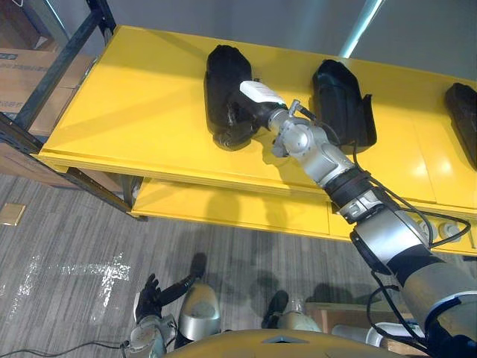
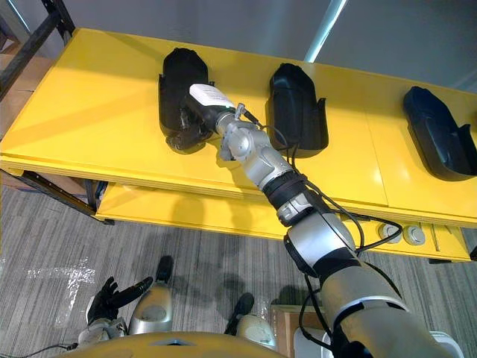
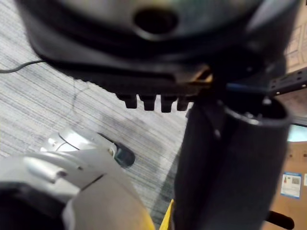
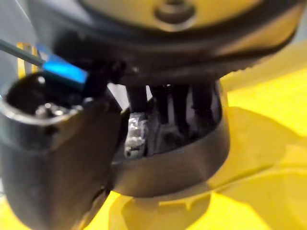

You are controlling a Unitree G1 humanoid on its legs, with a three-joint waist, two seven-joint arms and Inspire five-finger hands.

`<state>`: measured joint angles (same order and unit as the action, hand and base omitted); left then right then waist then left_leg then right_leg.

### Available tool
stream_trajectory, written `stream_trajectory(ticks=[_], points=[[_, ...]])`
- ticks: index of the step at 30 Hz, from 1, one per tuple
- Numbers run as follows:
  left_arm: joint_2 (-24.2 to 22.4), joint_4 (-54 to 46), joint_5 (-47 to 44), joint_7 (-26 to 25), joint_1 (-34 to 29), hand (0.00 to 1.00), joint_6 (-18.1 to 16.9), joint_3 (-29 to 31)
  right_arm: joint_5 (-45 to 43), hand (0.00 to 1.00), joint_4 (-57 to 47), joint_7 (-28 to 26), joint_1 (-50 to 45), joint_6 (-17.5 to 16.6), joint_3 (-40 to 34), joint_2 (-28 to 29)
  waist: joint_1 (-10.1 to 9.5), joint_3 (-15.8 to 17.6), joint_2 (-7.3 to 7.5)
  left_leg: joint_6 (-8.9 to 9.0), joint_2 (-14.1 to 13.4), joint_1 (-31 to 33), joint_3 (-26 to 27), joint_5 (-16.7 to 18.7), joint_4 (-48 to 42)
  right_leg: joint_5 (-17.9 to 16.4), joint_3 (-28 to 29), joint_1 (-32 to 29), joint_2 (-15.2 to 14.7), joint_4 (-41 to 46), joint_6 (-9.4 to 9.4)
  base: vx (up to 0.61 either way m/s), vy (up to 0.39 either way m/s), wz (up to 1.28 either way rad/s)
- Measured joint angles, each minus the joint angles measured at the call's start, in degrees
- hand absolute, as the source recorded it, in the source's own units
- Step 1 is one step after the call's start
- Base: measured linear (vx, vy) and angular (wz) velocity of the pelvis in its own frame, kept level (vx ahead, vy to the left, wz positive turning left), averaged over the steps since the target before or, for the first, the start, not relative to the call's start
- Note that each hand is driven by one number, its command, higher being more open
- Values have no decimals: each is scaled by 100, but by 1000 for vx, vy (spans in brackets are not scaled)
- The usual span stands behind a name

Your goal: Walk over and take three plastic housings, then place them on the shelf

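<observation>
Right hand (image 1: 240,119) clasps leftmost plastic housing (image 1: 223,71).

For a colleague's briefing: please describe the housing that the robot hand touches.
On the yellow shelf, three black housings lie in a row. Take the leftmost housing. Unlike the middle housing and right housing, it has the right robot hand at its near end.

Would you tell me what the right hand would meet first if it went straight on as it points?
The leftmost black plastic housing on the yellow shelf; the right hand seems to be against it now, though depth is unclear.
</observation>
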<state>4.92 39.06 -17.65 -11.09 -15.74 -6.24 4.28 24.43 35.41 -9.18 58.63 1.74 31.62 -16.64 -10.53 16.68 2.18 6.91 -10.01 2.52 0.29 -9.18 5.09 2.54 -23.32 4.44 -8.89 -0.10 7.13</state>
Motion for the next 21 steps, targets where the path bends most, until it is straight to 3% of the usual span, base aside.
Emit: stream_trajectory(ticks=[12,21], points=[[10,118,2,-92,3,100,0,1,15,0,-34,16,-164,32,58,133,2,-68,16,13,-1,-84,-1,9,0,9,3,88,3,-13,14,0,0,0],[10,165,2,-130,-5,100,1,-1,246,0,-14,236,-286,394,58,339,-3,-185,28,18,1,-81,2,10,0,15,6,88,3,-32,21,0,0,0]])
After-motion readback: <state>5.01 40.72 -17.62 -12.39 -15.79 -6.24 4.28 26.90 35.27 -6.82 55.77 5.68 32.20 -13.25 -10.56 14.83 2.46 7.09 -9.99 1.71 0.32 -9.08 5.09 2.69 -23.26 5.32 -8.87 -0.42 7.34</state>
